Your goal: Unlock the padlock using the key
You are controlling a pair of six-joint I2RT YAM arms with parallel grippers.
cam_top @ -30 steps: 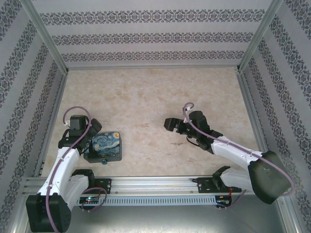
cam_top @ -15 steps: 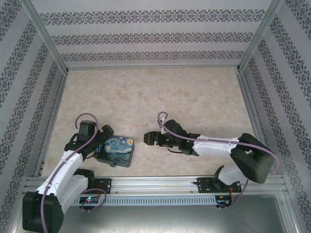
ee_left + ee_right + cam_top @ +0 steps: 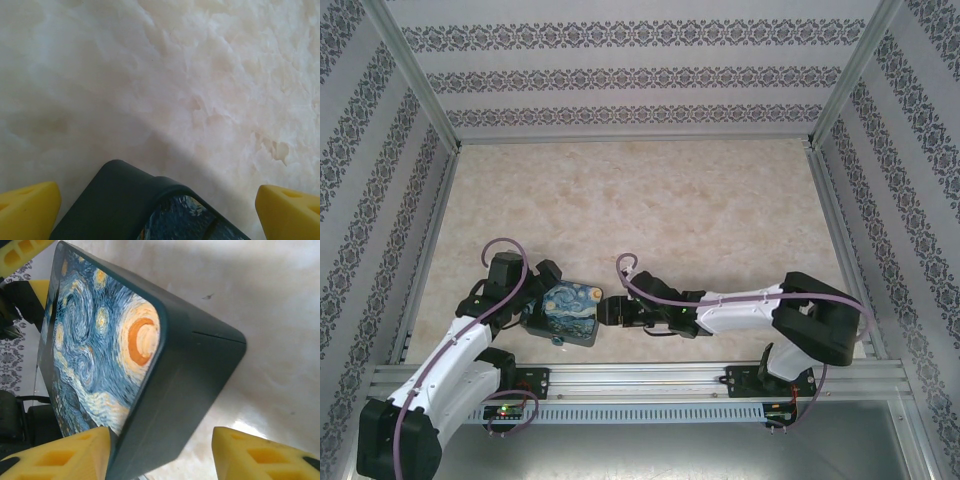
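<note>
Marbled table (image 3: 200,75) backs our left gripper (image 3: 160,210), spread wide; the right gripper (image 3: 160,455), about half open, shows us the swirl-painted box (image 3: 100,340).

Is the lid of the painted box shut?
Yes, the right wrist view shows the painted box with only a thin seam on its dark side, no gap.

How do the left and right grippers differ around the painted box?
The left gripper sits at the left side of the painted box, its arm folded near its base; the right gripper is at the box's right side, its arm stretched across the table. Both have fingers open with the box between them.
</note>
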